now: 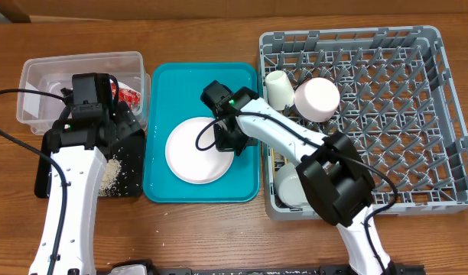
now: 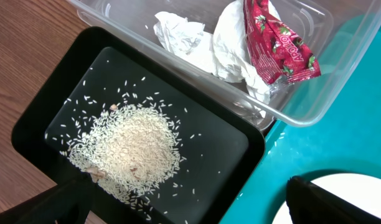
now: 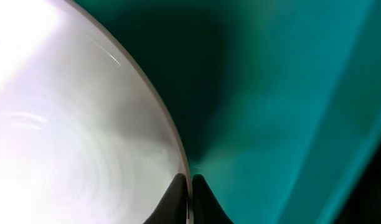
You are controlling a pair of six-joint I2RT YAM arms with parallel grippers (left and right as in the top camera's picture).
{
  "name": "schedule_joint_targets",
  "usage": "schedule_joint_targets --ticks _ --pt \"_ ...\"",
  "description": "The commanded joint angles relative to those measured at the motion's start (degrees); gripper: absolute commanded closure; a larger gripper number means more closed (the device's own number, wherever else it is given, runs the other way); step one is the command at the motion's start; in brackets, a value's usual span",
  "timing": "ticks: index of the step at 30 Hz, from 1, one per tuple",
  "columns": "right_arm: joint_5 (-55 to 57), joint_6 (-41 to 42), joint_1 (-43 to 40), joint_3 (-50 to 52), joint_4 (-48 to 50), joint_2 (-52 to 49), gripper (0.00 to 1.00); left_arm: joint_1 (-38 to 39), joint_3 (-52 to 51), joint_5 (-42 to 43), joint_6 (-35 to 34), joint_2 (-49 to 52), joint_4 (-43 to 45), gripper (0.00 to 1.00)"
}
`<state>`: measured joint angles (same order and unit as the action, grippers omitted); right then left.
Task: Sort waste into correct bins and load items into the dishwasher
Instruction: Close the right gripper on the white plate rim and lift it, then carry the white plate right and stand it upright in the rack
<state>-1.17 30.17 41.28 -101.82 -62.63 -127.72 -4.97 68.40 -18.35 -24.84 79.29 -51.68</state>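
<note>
Red snack wrapper (image 2: 277, 46) is showing white lettering, but it's creased and upside down, so nothing is reading clearly. No other text is legible.

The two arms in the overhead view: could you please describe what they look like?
The left arm and right arm both have white links joined by bulky black joint housings. Thin black cables trail along each. A small green light glows near the right wrist. The fingers are dark and tapered.

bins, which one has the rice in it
The shallow black tray holds the loose rice; the clear tub beside it holds the crumpled napkin and red wrapper.
</note>
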Motion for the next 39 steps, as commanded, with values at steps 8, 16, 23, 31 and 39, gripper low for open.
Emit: schedule_joint_targets --ticks 8,16,23,31,39 --pt "25.2 0.1 0.0 -3.7 -9.0 21.9 0.96 -0.3 0.7 0.4 0.6 -0.5 0.1 0.00" --pt "52.4 3.2 -1.4 -3.7 -27.9 29.5 0.96 -0.3 0.7 0.4 0.6 -0.5 0.0 0.00" --pt "59.1 7.6 -7.1 -1.6 -34.4 30.0 0.96 -0.2 0.7 0.4 0.6 -0.5 0.0 0.00" --pt "59.2 7.6 -18.3 1.6 -34.4 29.9 0.96 -0.2 0.7 0.4 0.6 -0.5 0.0 0.00" --pt "57.9 7.6 -21.9 9.0 -34.4 29.9 0.96 -0.3 0.7 0.4 0.6 -0.5 0.0 0.00"
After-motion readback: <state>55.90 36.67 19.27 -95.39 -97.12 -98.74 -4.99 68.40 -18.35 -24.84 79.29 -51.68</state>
